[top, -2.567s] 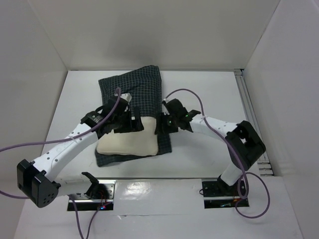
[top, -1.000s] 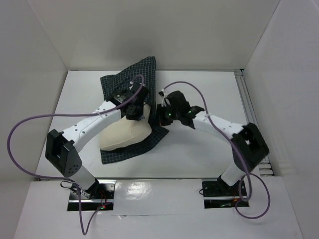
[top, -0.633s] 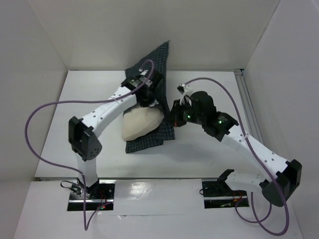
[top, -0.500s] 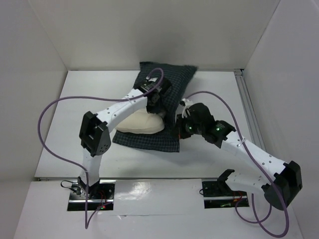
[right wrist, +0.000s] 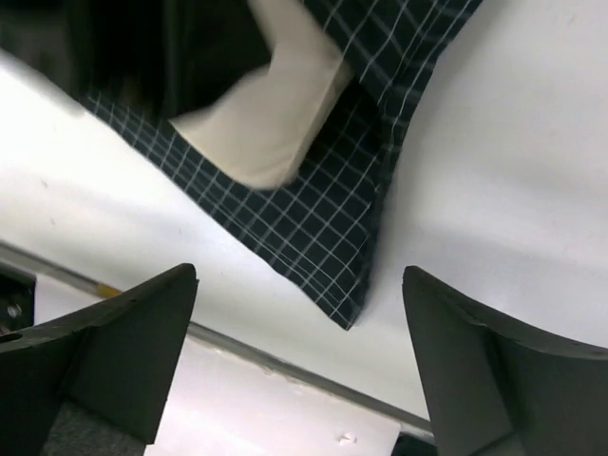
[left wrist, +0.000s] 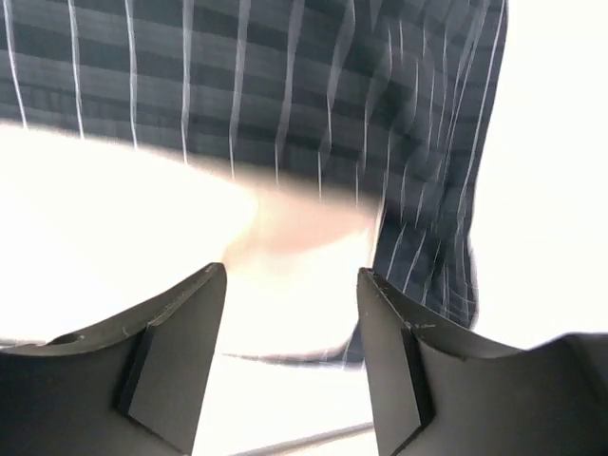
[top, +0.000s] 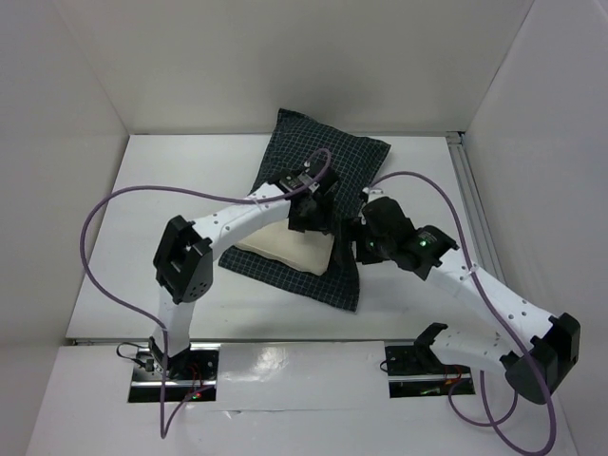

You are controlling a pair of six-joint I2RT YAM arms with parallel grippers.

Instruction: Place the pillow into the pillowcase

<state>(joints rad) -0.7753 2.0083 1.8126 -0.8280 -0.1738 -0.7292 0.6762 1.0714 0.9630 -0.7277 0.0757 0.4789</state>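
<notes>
White desk (top: 161,161) fills the floor of a plain white-walled booth, and both arms reach out over it from the near edge. Closest to the bases lies the open end of the pillowcase (top: 344,285), spread flat on the desk with its near corner just below the right hand (top: 353,245). That hand is spread wide, nothing between its fingers (right wrist: 484,370) (its wrist view looks down through the gap onto checked cloth and bare desk). To the left of the right hand the pillow (top: 285,249) rests on the lower layer of the pillowcase, its near end and one cream corner showing outside the dark mouth. Its far part is covered by the checked cloth. Just beyond that bare stretch of pillow hangs the left hand (top: 312,214), its fingers (left wrist: 180,351) apart and gripping nothing. Whether they touch the pillow I cannot tell, since its wrist view is blurred. Farther than both hands, the closed end of the pillowcase lies flat, close to the back wall (top: 304,66).
</notes>
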